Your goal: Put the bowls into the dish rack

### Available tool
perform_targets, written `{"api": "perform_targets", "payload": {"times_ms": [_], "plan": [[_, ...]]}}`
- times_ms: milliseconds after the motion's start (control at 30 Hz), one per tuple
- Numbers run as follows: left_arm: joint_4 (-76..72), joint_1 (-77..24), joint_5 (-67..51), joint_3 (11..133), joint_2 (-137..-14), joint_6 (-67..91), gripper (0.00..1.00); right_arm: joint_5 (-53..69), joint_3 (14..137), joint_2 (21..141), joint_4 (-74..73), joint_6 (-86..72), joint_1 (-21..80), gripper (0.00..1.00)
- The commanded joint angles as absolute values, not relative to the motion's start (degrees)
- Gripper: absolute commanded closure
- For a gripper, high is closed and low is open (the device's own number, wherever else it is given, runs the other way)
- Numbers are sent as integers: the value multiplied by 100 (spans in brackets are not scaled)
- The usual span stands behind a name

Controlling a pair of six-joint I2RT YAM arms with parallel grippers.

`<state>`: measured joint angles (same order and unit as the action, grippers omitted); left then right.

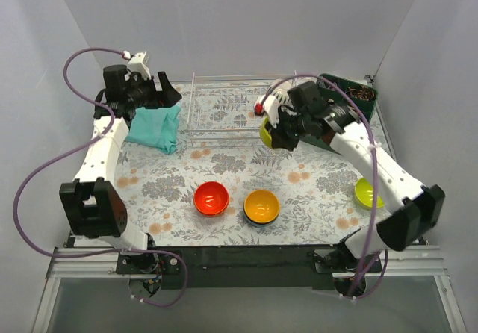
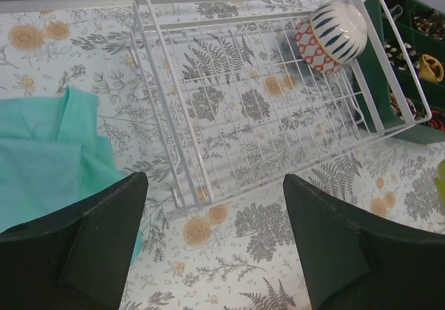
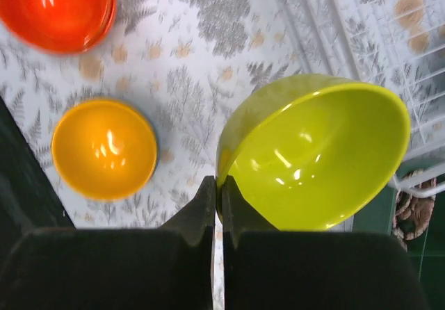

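Dish rack [image 1: 224, 109] stands at back centre of the table [image 1: 314, 176], cloth [image 1: 154, 128] just left of it, compartment tray [image 1: 351, 94] just right of it; bowl 1 [image 2: 334, 35] leans inside the rack at its right end. Bowl 2 [image 1: 211, 198] and bowl 3 [image 1: 261, 205] lie side by side at front centre, bowl 4 [image 1: 367, 192] near the right edge. Bowl 5 [image 3: 320, 157] hangs by its rim in the right gripper [image 3: 217, 206], above the table just before the rack's right front corner.

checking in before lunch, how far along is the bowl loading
One done: a patterned bowl sits in the dish rack. In hand: the right end effector pinches the rim of a lime-green bowl. Left on the table: a red-orange bowl, an orange-yellow bowl and a second lime-green bowl.
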<state>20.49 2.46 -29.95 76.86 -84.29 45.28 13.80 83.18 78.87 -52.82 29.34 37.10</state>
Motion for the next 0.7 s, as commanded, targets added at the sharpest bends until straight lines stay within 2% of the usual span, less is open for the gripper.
{"api": "perform_targets", "payload": {"times_ms": [0, 67, 200, 367, 400, 500, 667], "plan": [[2644, 246, -2988, 8901, -9227, 4605, 22, 3091, 9613, 8919, -3807, 2251, 2859, 99], [2751, 229, -2997, 9332, -9693, 4606, 22, 4002, 10122, 9445, -3386, 1587, 2559, 99], [2935, 167, -3303, 9667, -10177, 4089, 22, 5385, 10039, 10010, -1955, -37, 1830, 99], [2971, 167, -3375, 9677, -10450, 3263, 20, 6669, 9651, 10887, 1507, -2914, 1486, 99], [2962, 158, -3401, 9720, -10476, 3191, 20, 6749, 9633, 11046, 2338, -3753, 1468, 99], [2848, 167, -3506, 9834, -10617, 3129, 20, 6812, 9694, 11530, 3284, -4541, 1450, 99], [3058, 141, -3568, 10379, -11029, 3164, 21, 6496, 9957, 12181, 3674, -4895, 1503, 99]]}}
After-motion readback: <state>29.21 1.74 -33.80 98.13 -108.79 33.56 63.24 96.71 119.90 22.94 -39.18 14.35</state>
